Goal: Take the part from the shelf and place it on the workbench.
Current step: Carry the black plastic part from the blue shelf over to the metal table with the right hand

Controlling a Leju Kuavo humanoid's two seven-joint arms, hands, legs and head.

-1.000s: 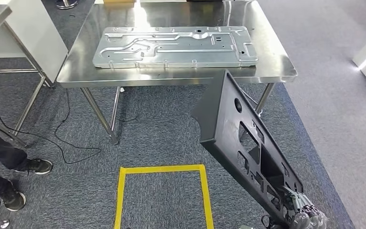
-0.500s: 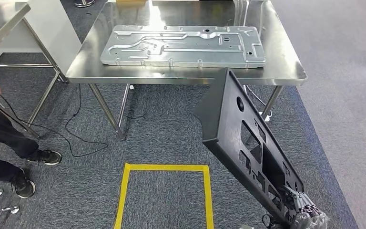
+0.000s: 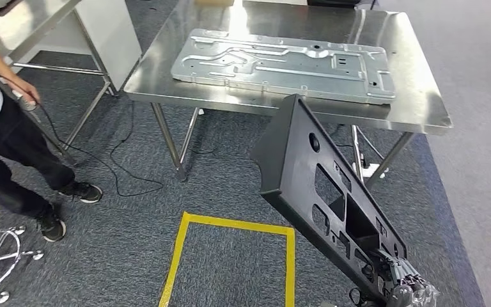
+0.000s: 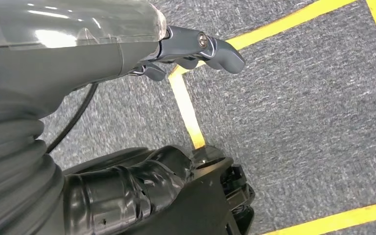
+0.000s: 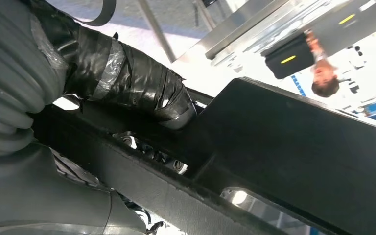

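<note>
The right hand (image 3: 404, 289), at the lower right of the head view, grips the near end of the black plastic part (image 3: 323, 192), its fingers closed around the edge (the taped thumb (image 5: 137, 88) presses the panel in the wrist view). The part tilts up through the right half of the frame, off the floor, its far end just short of the steel workbench (image 3: 166, 80) across the top. A pressed metal sheet (image 3: 281, 64) lies flat there. The left hand (image 4: 196, 49) hangs over grey carpet and yellow tape (image 4: 186, 107), fingers curled in, holding nothing. A person (image 3: 6, 134) stands at far left.
</note>
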